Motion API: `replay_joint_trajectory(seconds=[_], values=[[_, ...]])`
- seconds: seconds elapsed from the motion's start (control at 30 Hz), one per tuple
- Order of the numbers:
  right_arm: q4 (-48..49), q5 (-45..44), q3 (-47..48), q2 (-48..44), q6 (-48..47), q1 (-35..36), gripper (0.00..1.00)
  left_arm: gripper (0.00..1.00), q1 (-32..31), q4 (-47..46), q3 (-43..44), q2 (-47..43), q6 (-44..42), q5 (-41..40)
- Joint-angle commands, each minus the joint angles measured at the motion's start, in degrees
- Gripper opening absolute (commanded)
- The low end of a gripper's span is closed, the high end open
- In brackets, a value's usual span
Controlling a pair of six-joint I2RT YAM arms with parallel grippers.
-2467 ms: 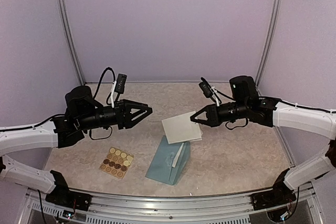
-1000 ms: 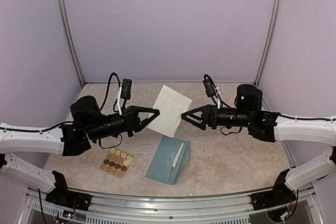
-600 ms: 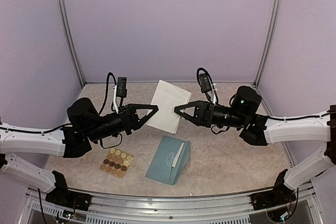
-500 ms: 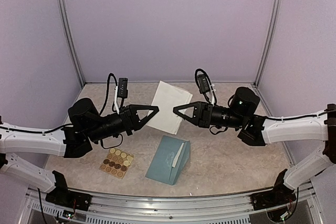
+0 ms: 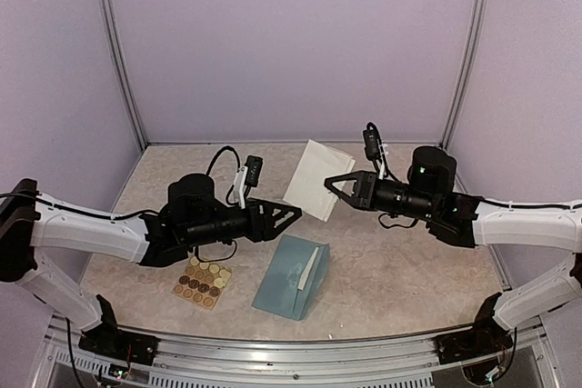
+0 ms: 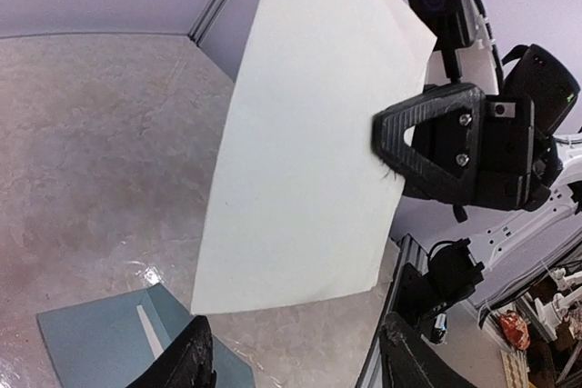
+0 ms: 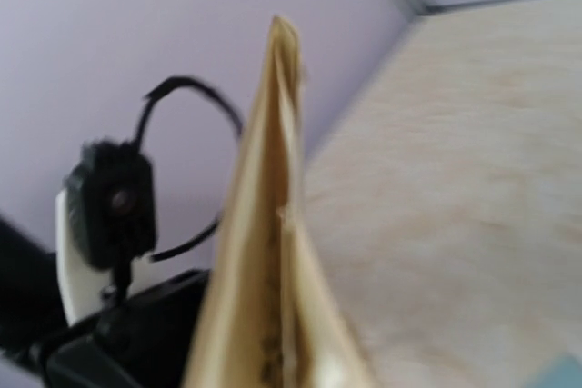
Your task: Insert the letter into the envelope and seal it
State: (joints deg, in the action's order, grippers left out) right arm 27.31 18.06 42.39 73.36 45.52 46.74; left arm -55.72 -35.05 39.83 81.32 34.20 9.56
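The letter point(image 5: 314, 178), a folded cream sheet, hangs in the air above the back of the table with my right gripper point(image 5: 330, 184) shut on its right edge. From the left wrist it fills the view as a broad sheet point(image 6: 309, 134), with the right gripper point(image 6: 382, 141) pinching its edge. The right wrist view shows it edge-on point(image 7: 273, 252). My left gripper point(image 5: 294, 216) is open and apart from the letter, just below it and above the envelope's far end. Its fingertips point(image 6: 195, 363) frame bare table. The teal envelope point(image 5: 291, 277) lies flat with its flap raised, its corner point(image 6: 109, 343) also in view.
A tan sheet of round stickers point(image 5: 202, 281) lies left of the envelope. Purple walls with metal posts point(image 5: 123, 61) close the back and sides. A metal rail point(image 5: 291, 352) runs along the near edge between the arm bases.
My right gripper has shut on the letter and drawn it right. My left gripper has let go, opened, and moved right and down toward the envelope.
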Motion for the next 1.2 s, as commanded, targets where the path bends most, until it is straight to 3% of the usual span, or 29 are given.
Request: replay_joint_trajectory(seconds=[0.0,0.57,1.17], values=[[-9.6,-5.4,-2.4,-3.3,-0.8,-2.5,0.00,0.56,0.5,4.2,5.2,7.6,-0.4,0.8],[-15.0,-10.7,-6.9,-10.4,0.5,-4.9,0.00,0.51,2.0,1.0,19.4,36.0,2.0,7.9],[-17.9,-11.9,-6.6,-12.3,0.6,-5.3,0.00,0.51,6.1,-0.2,12.7,39.0,3.6,-0.1]])
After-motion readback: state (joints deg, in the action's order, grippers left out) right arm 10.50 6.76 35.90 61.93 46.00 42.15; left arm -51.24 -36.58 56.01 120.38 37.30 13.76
